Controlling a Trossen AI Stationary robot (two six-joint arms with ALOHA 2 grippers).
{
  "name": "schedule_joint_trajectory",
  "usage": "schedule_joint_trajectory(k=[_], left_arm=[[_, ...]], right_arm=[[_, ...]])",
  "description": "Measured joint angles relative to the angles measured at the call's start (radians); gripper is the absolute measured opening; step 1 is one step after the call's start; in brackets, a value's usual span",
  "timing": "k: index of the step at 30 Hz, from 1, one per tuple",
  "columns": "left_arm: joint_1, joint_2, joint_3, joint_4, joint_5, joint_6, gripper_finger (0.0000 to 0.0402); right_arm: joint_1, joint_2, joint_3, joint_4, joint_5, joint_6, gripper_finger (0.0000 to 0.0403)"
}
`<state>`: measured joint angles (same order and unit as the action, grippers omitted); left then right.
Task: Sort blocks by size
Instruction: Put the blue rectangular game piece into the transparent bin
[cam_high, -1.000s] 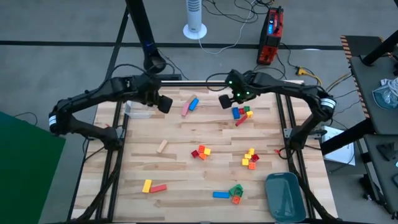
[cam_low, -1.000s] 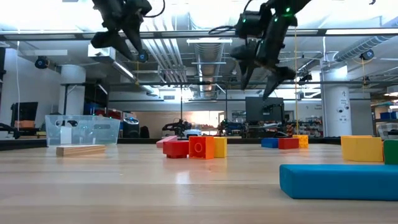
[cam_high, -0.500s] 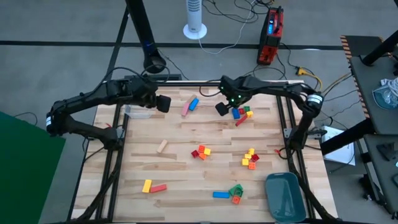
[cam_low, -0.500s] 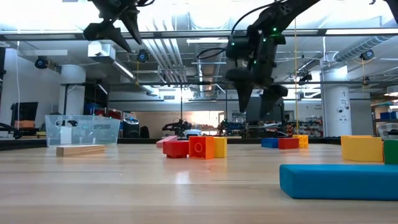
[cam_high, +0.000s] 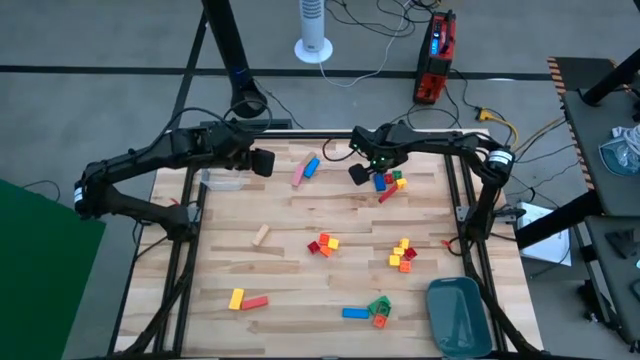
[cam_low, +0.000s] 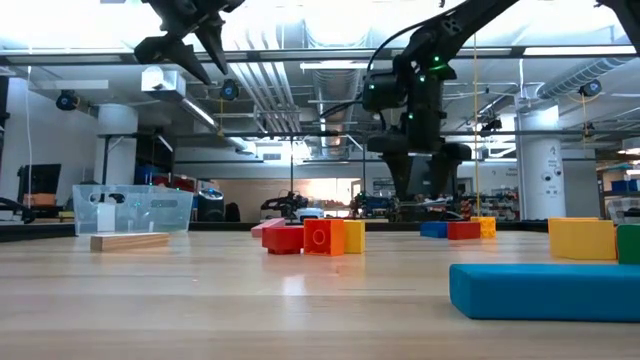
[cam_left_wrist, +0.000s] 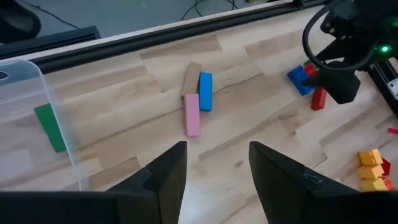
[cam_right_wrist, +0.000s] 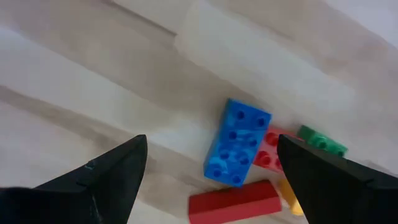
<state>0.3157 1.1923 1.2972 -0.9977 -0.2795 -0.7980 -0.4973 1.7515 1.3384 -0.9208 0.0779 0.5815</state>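
Right gripper (cam_high: 360, 172) is hanging low over the table's (cam_high: 280, 260) far side in the high view, just beside a cluster of blocks (cam_high: 388, 182), jaws spread wide and holding nothing. Left gripper (cam_high: 262, 164) is hovering near the clear box (cam_high: 222, 180) at the far left, with a pink bar (cam_high: 298, 174) and a blue block (cam_high: 312, 166) lying between the two arms. More blocks are sitting mid-table (cam_high: 323, 244), at the right (cam_high: 402, 254), and along the near edge (cam_high: 247, 299), beside a tray (cam_high: 458, 315).

At table height, the right gripper (cam_low: 420, 165) is pointing down above the far blocks (cam_low: 460, 229), while the left gripper (cam_low: 180, 45) is staying high.

From the left wrist, its fingers (cam_left_wrist: 168, 174) are standing partly apart, empty, above the pink bar (cam_left_wrist: 191, 114); a green block (cam_left_wrist: 50, 127) is lying inside the box (cam_left_wrist: 37, 93).

From the right wrist, wide fingers (cam_right_wrist: 112, 171) are flanking a blue block (cam_right_wrist: 239, 149) without touching it; a red bar (cam_right_wrist: 235, 200) is lying just beside it.
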Motion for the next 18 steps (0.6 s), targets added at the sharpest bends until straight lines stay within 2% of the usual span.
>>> schedule_joint_trajectory(k=[15, 18], left_arm=[[-0.001, 0.002, 0.000, 0.022, -0.017, 0.007, 0.0160], [-0.001, 0.001, 0.000, 0.032, -0.013, 0.007, 0.0160]], right_arm=[[0.002, 0.000, -0.005, -0.016, -0.025, 0.010, 0.0350], [0.002, 0.003, -0.005, -0.018, -0.030, 0.005, 0.0337]])
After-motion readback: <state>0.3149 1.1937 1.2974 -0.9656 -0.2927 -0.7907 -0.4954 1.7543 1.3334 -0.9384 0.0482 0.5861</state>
